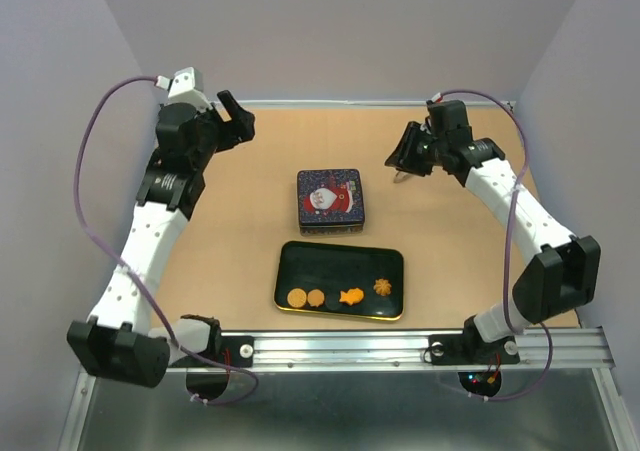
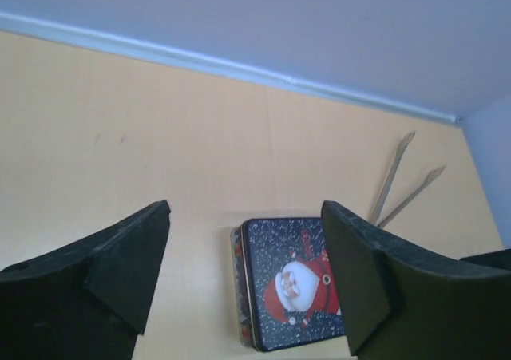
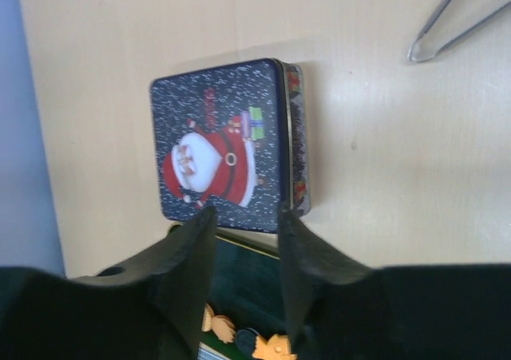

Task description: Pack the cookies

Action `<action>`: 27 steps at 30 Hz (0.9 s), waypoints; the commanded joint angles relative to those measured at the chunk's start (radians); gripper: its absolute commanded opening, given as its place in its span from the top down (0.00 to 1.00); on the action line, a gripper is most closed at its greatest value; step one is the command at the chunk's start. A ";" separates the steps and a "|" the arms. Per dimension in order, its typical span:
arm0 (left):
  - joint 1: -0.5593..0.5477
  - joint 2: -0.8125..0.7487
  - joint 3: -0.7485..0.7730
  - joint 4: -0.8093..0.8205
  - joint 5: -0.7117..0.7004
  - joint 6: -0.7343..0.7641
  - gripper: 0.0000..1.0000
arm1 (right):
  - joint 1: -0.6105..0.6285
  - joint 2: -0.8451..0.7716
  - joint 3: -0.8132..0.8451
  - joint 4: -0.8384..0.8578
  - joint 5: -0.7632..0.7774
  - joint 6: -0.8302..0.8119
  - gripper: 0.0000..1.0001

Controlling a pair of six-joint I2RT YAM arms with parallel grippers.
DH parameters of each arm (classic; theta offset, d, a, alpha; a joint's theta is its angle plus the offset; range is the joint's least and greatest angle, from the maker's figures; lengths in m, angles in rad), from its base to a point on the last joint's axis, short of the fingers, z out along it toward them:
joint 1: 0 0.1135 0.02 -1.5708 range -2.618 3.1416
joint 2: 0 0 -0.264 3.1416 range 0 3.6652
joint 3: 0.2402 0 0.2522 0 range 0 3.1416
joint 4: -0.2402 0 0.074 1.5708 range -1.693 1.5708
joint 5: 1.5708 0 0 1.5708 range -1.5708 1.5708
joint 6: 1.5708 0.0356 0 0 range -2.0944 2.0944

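Note:
Several cookies lie along the front of a black tray (image 1: 335, 263): two orange-tan rounds (image 1: 305, 297), an orange fish shape (image 1: 349, 296) and a brown swirl (image 1: 382, 287). Behind the tray sits a closed dark-blue Santa tin (image 1: 330, 199), also in the left wrist view (image 2: 295, 284) and the right wrist view (image 3: 219, 144). My left gripper (image 1: 240, 121) is open and empty at the far left, well above the table (image 2: 243, 212). My right gripper (image 1: 400, 159) is open and empty, right of the tin; its wrist view (image 3: 246, 212) shows the tray (image 3: 239, 272) and some orange cookies (image 3: 271, 346).
Metal tongs (image 1: 401, 178) lie on the wooden table right of the tin, just under my right gripper; they also show in the left wrist view (image 2: 399, 180) and the right wrist view (image 3: 451, 17). Grey walls enclose the table on three sides.

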 commanded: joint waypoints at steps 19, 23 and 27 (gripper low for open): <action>0.003 -0.163 -0.200 -0.051 0.001 -0.059 0.14 | 0.002 -0.235 -0.285 0.233 -0.050 0.028 0.00; -0.077 -0.089 -0.233 -0.056 0.042 -0.053 0.39 | 0.002 -0.235 -0.309 0.234 -0.064 0.042 0.00; -0.216 -0.002 -0.246 -0.078 0.086 -0.028 0.49 | 0.002 -0.232 -0.343 0.233 -0.073 0.057 0.00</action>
